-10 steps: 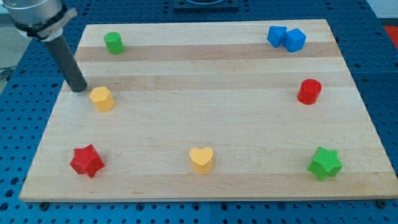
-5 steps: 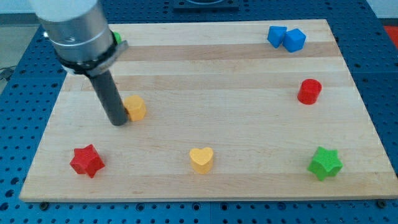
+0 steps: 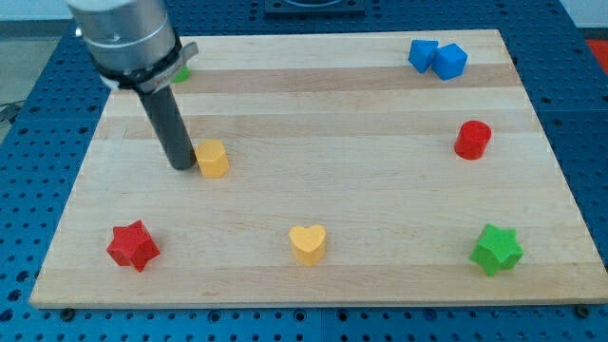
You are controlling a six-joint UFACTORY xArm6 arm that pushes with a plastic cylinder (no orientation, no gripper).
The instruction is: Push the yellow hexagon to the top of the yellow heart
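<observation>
The yellow hexagon [image 3: 213,159] lies on the wooden board's left half. My tip [image 3: 182,165] stands against the hexagon's left side, touching or almost touching it. The yellow heart [image 3: 307,244] lies near the board's bottom edge, to the lower right of the hexagon, well apart from it.
A red star [image 3: 132,246] lies at the bottom left. A green block [image 3: 180,71] at the top left is mostly hidden behind the arm. A blue triangle and a blue cube sit at the top right, a red cylinder [image 3: 472,140] at the right, a green star [image 3: 497,250] at the bottom right.
My tip pushed the yellow hexagon to the right and slightly down over the last second. In the last half second my tip moved mainly up the board, and the hexagon only a little further right and up.
</observation>
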